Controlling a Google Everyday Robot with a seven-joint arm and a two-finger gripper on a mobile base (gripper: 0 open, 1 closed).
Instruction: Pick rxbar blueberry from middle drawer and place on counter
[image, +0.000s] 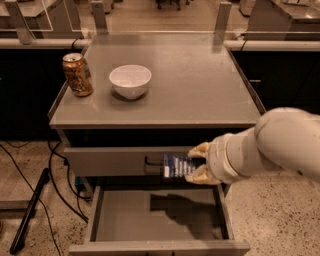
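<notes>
The rxbar blueberry (177, 165), a flat navy-blue wrapper with white print, is held in my gripper (198, 162). The tan fingers (199, 149) close on its right end from above and below. The bar hangs in the air in front of the top drawer's front, above the open middle drawer (155, 216), whose grey floor carries the arm's shadow. The counter (195, 90) is the grey cabinet top above. My white arm comes in from the right.
A white bowl (130, 80) and a gold-brown can (77, 74) stand on the counter's left part. The closed top drawer front (107, 161) has a black handle. Black cables (45, 195) lie on the speckled floor at the left.
</notes>
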